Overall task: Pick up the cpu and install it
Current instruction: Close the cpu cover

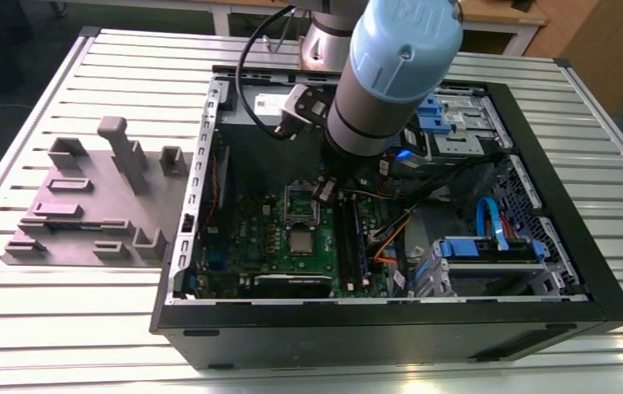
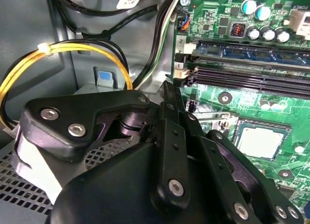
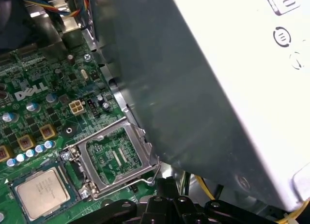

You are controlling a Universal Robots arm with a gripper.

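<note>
The slatted metal table [image 1: 71, 328] took up most of the room I could see, with a grey moulded block [image 1: 92, 205] lying on it toward the exterior view's left. Just beside the block stood the open black computer case [image 1: 399, 328], its side off. The 1 robot arm [image 1: 399, 57] reached down into the case from the far end, passing close by a big grey power box [image 3: 218, 88] that loomed in the first wrist view. On the case floor lay the green circuit board [image 1: 256, 238], and on it the metal socket frame [image 3: 97, 137] was swung open and standing up from its hinge. The cpu [image 1: 302, 240] lay flat in the socket on the board, apart from the gripper and not held by it; its pale metal top also showed in the first wrist view [image 3: 41, 192] and the second wrist view [image 2: 261, 141]. The gripper [image 1: 326, 190] hung low over the board near the raised frame, toward the 2 long memory slots [image 2: 252, 74]. From there the cpu lay past the frame, lower in the exterior view and toward the case's near wall. Being square, the cpu had no long axis to speak of; its edges ran parallel to the frame and the slots. The gripper was clenched, and nothing showed in its grasp. A bundle of yellow wires [image 2: 29, 64] curved along the case wall behind it.
</note>
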